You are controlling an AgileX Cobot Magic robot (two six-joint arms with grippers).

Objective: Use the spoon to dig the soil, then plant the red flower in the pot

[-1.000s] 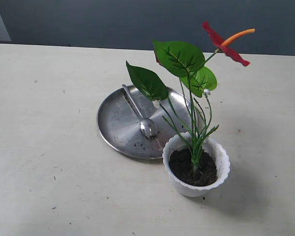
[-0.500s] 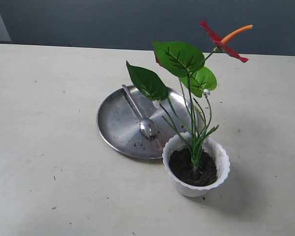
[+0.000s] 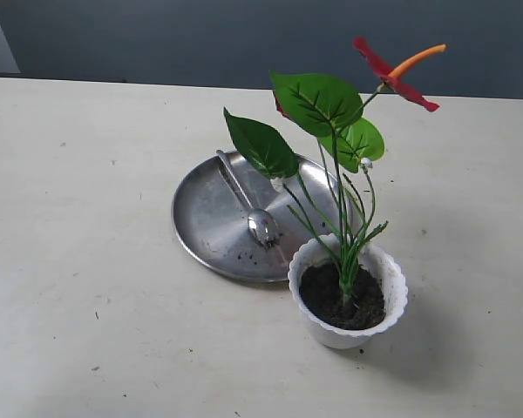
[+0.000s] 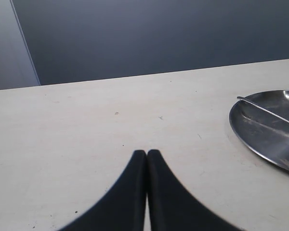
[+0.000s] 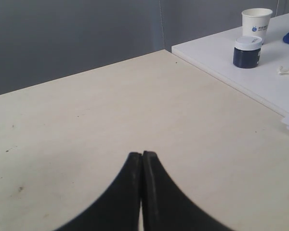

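Standing in the white pot (image 3: 348,299) near the front of the pale surface (image 3: 87,261), the red flower (image 3: 344,165) rose from dark soil (image 3: 340,296), its stems upright. Behind it, touching the pot, a steel plate (image 3: 209,218) held the spoon (image 3: 248,209).

From the left wrist, the left gripper (image 4: 146,153) showed jaws pressed together, empty, the plate's rim nearby.

From the right wrist, the right gripper (image 5: 142,154) was likewise closed, holding nothing.

Even, soft light; sharp focus; faint shadow right of pot (image 3: 349,300); dull glare on plate (image 3: 205,222).
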